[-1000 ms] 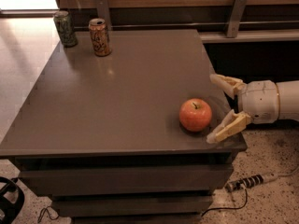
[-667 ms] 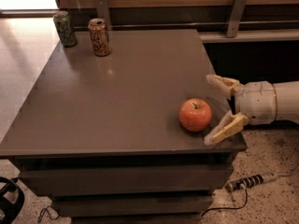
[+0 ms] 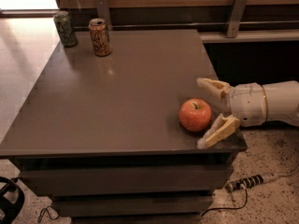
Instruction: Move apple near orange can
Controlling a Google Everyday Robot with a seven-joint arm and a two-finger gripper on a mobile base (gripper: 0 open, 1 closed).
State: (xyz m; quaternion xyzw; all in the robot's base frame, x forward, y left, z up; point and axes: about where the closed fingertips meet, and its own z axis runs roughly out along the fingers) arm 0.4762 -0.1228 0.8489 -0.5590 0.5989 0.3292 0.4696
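Note:
The red-orange apple sits upright near the front right corner of the dark table. The orange can stands upright at the table's back left. My gripper comes in from the right, open, with one pale finger behind the apple and the other in front of it. The fingers flank the apple's right side and do not close on it.
A dark green-grey patterned can stands left of the orange can, at the back left corner. A wooden wall with metal brackets runs behind the table. A power strip and cable lie on the speckled floor at the lower right.
The gripper has edged left toward the apple, its open fingers now reaching further around it. The apple and both cans have not moved.

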